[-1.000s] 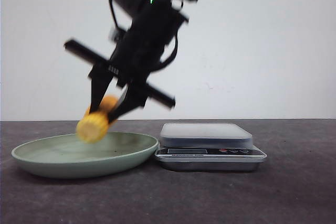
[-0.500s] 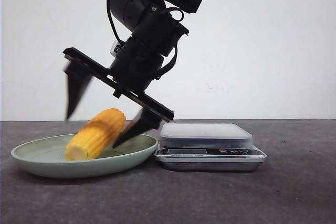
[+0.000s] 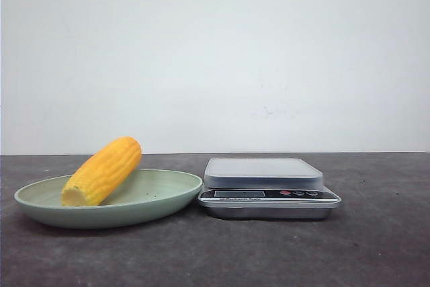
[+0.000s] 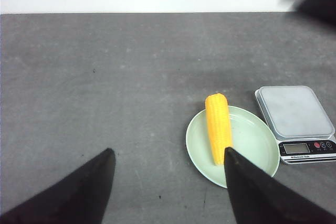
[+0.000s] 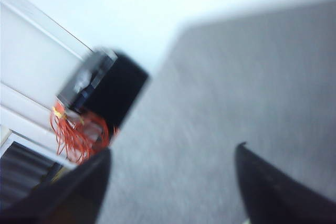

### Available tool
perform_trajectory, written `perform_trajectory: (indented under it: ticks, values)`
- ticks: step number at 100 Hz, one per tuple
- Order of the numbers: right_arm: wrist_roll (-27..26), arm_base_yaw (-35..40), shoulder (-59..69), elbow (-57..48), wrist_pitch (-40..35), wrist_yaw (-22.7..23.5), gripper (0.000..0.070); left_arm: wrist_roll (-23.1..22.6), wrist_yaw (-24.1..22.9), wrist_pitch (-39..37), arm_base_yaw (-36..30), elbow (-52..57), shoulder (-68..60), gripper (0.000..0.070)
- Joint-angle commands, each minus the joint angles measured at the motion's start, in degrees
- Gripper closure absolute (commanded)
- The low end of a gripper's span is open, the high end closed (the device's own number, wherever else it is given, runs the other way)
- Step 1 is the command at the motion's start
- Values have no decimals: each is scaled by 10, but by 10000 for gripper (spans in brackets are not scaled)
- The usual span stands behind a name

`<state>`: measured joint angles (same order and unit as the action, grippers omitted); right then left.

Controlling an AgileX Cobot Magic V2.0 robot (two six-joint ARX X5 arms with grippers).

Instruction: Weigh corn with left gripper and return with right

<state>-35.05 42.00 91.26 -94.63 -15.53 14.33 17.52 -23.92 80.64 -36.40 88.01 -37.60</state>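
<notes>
Corn (image 3: 102, 171) lies in plate (image 3: 40, 205), left of scale (image 3: 269, 187), tilted, pale cut end near, far end propped on rim. Scale platform bare, nothing on it. Judgement: corn in plate, scale bare, so return appears finished; little or nothing left to do. Left gripper (image 4: 168, 192) high above table, fingers spread wide apart, holding nothing, looking down on plate and scale. Right gripper (image 5: 173, 182) blurred, fingers apart, empty, aimed away from plate toward table edge.
</notes>
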Motion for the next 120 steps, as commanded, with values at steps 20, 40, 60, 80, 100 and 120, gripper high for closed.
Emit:
perform_trajectory:
  ticks: [20,40,60,80,100,120]
  values:
    - [292,65,-160,-4,-223,-238,697,-4,-3,-5,-4,7,-6,320]
    - [335,118,-264,38,-272,-395,696,-4,-3,-29,-4,7,-6,423]
    - [394,122,-423,244,-91,-397,696,-4,-2,-88,-4,2,-6,700]
    - [424,116,-535,411,6,-440,696,-4,-3,-126,-4,-36,-5,700]
    - [431,106,-578,430,-40,-453,696,72,-3,-108,-4,-82,-6,700]
    - [430,107,-595,430,-34,-455,696,106,-3,-103,-4,-81,-6,700]
